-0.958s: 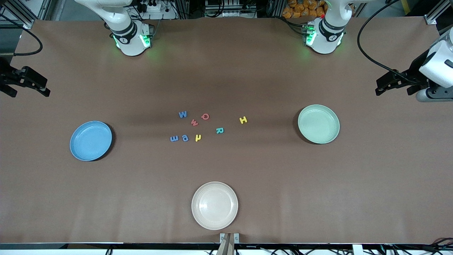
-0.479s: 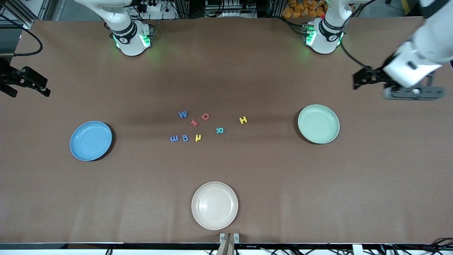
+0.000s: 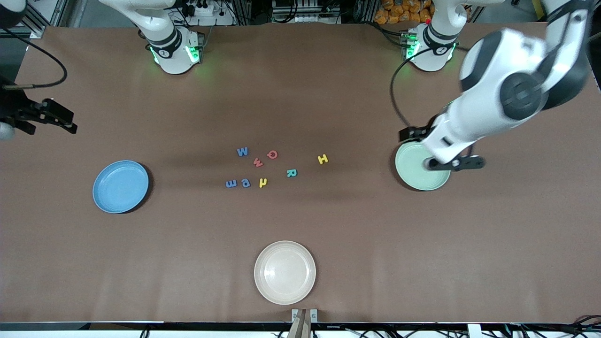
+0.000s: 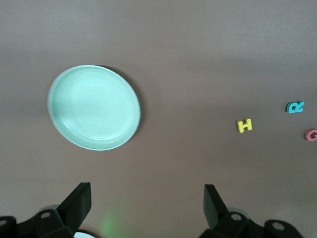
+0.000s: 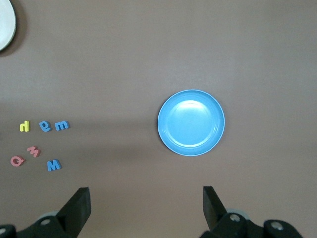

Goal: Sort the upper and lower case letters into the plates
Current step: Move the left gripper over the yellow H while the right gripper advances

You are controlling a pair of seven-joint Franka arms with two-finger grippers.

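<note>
Brown table point(image 3: 328, 225): nothing sorted yet, all eight letters loose mid-table between the two task plates.

Left arm point(image 3: 497, 98) bulky, hanging high by the mint green plate point(image 3: 413, 185); could clip the rim and shove the plate on a hasty descent.

Blue plate point(image 3: 101, 197) at the right arm's end. Cream plate point(image 3: 284, 300) nearest the camera, a likely wrong target.

Left gripper point(image 4: 147, 196) released, holding nothing, by the mint rim. Right gripper point(image 5: 146, 198) likewise released, waiting over the table's right-arm end.

Letters tiny, flat, hard to pinch. W point(image 3: 242, 151), Q point(image 3: 272, 154), red w point(image 3: 258, 162) crowded: risk of nudging neighbours. Same for m point(image 3: 231, 183), e point(image 3: 245, 182), yellow d point(image 3: 263, 182). H point(image 3: 323, 159) and R point(image 3: 291, 173) apart, safer. W and w easily confused.
</note>
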